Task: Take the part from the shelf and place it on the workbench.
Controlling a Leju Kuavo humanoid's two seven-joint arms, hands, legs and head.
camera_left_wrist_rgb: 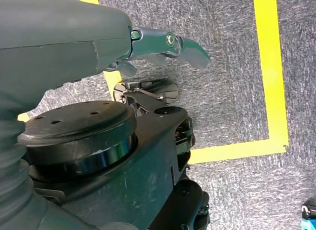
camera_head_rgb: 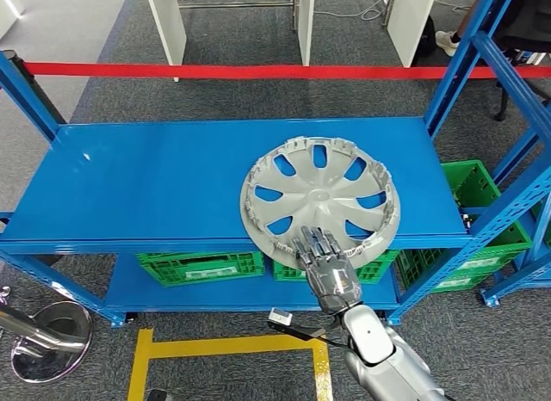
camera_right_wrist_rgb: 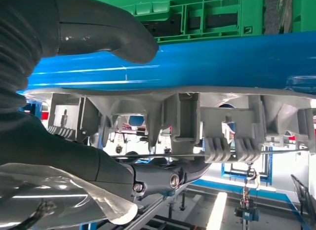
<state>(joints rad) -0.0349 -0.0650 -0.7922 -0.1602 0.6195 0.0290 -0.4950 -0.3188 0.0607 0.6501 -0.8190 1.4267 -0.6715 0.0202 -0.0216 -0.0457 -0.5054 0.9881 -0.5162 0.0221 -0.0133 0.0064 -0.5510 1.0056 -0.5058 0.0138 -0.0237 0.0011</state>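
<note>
Inside-up, the round hubcap (camera_head_rgb: 319, 197) lies flat on the shelf (camera_head_rgb: 149, 181); right robot hand (camera_head_rgb: 328, 268) grips its overhanging near rim.

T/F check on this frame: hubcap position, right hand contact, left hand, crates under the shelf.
1. The silver hubcap lies on the blue shelf, its near edge overhanging the front. True.
2. The right hand is at the hubcap's near rim, thumb under the shelf edge and fingers over the rim. True.
3. The left hand holds the hubcap. False: it holds nothing and hangs over grey carpet with yellow tape.
4. Red crates sit on the lower level. False: the crates are green.
5. The hubcap stands upright. False: it lies flat.
</note>
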